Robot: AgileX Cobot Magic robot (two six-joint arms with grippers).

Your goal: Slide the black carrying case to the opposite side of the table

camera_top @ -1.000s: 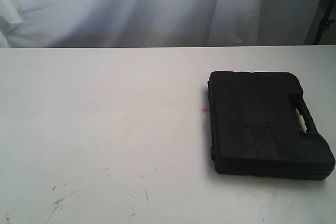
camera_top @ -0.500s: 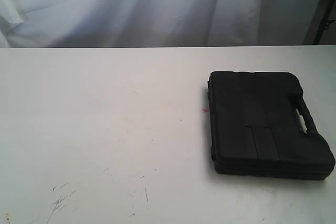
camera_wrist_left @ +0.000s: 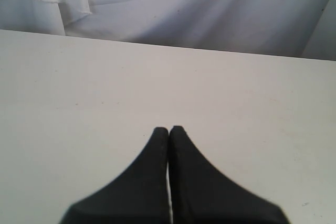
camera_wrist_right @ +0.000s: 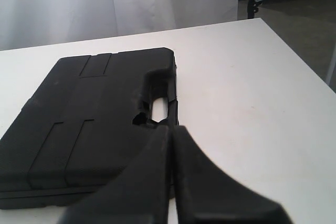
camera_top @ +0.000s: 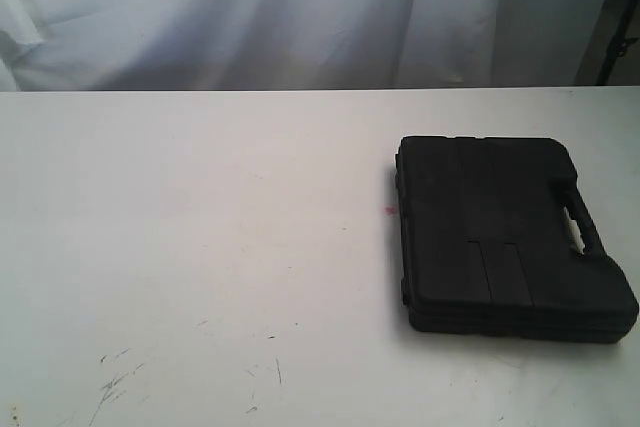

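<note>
The white table [camera_top: 200, 197] carries the black carrying case [camera_top: 505, 232], lying flat on its right side. The right gripper [camera_wrist_right: 172, 128], jaws pressed together and empty, is held raised, back from the case's near edge. The left gripper [camera_wrist_left: 168, 129], jaws likewise together, is over the table.

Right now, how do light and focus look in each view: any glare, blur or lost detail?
Exterior view: soft, hazy light; the case is so dark its grooves barely show, the table looks washed out. Left wrist view: the left fingers are a blurred black shape. Right wrist view: the right fingers blur too; the case is readable.
</note>
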